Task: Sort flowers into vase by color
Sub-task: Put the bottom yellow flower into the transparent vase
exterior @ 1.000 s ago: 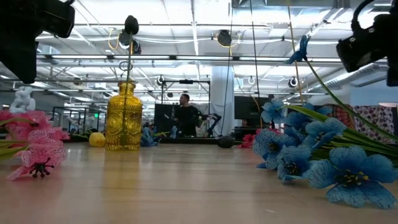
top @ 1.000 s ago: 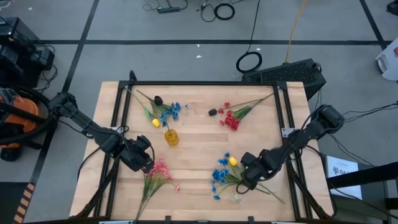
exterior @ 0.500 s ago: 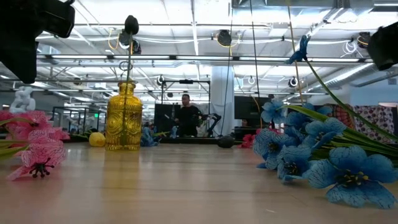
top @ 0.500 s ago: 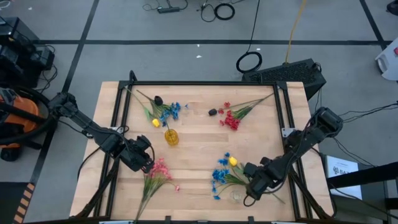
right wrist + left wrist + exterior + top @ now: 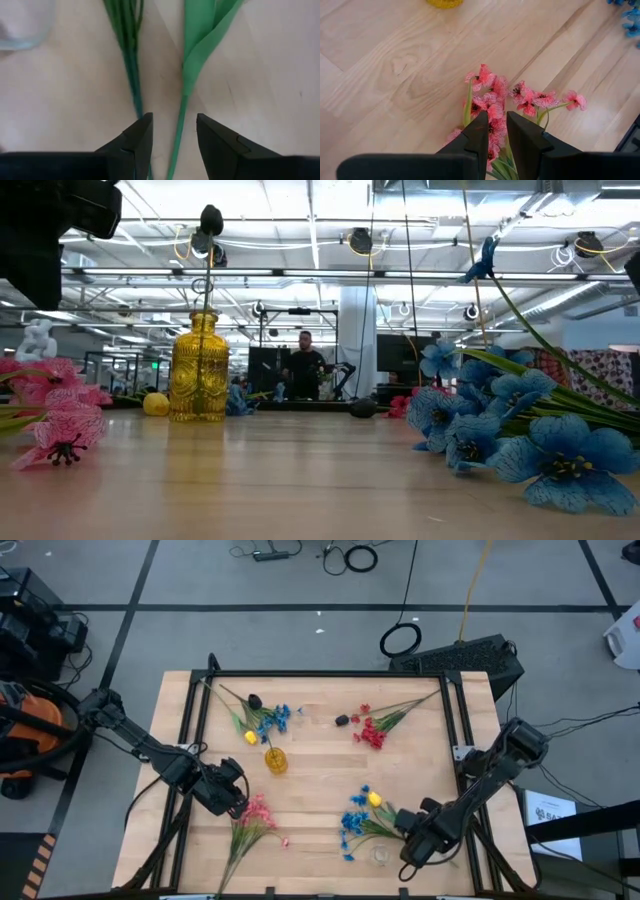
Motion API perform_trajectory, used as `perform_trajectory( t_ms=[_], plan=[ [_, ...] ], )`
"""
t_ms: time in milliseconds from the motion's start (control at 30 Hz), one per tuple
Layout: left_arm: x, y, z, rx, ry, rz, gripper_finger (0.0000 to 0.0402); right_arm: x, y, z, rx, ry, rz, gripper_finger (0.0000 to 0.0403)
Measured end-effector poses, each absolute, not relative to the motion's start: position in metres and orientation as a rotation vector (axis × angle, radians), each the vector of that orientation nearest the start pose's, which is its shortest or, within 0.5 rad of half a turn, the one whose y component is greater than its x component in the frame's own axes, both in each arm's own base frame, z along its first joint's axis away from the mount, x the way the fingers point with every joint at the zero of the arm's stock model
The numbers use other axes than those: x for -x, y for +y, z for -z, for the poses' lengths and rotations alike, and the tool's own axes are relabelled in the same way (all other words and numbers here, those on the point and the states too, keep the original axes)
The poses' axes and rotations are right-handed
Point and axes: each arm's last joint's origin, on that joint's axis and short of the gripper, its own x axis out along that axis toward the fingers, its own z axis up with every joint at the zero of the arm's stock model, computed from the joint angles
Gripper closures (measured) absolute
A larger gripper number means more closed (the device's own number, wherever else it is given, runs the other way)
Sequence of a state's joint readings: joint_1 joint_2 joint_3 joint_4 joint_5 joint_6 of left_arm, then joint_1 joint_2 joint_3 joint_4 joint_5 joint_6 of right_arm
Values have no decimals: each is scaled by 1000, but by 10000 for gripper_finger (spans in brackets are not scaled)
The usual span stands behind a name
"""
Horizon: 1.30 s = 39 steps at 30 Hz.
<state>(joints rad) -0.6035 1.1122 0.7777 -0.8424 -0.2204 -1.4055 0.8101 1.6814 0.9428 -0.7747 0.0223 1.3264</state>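
Pink spray (image 5: 255, 812) lies near the table's near-left; my left gripper (image 5: 235, 798) hovers over its blossoms (image 5: 492, 100), fingers a narrow gap apart, touching nothing. A blue spray with a yellow bud (image 5: 358, 818) lies near-right. My right gripper (image 5: 410, 843) is open above its green stems (image 5: 131, 60), with a leafy stem (image 5: 192, 55) running under the gap (image 5: 174, 135). A red spray (image 5: 372, 730) and a dark bud (image 5: 342, 720) lie far-right. A blue, yellow and dark-budded spray (image 5: 262, 718) lies far-left.
A yellow glass vase (image 5: 275, 760) stands left of centre; in the low view a dark bud (image 5: 210, 220) on a thin stem shows above its mouth (image 5: 203, 315). A clear glass vase (image 5: 380, 857) stands by the near edge, beside my right gripper. A black frame (image 5: 320, 673) rims the table.
My right gripper has moved toward the near edge and a little to the right, along the blue spray's stems, and has left the low view. The left arm and the flowers have kept still.
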Motion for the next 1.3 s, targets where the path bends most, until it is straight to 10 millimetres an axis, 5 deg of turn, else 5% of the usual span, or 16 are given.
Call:
perform_trajectory(
  t_ms=[167, 300, 433, 633, 933, 1133, 1300],
  plan=[
    [-161, -104, -228, 783, 1060, -447, 327, -194, 204, -129, -386, 1526, 417, 270],
    [-162, -104, -228, 789, 1055, -441, 327, -195, 206, -124, -331, 1548, 370, 318],
    [-162, -104, -228, 789, 1055, -441, 327, -193, 204, -129, -389, 1536, 422, 387],
    [-163, -104, -229, 792, 1052, -437, 327, -175, 190, -148, -391, 1464, 592, 399],
    [-163, -105, -229, 792, 1050, -434, 327, -159, 181, -213, -553, 834, 587, 402],
    [-163, -105, -229, 792, 1050, -434, 327, -151, 175, -243, -502, 399, 526, 402],
    [-163, -105, -229, 792, 1050, -434, 327, -160, 191, -263, -363, 163, 444, 403]
  ],
)
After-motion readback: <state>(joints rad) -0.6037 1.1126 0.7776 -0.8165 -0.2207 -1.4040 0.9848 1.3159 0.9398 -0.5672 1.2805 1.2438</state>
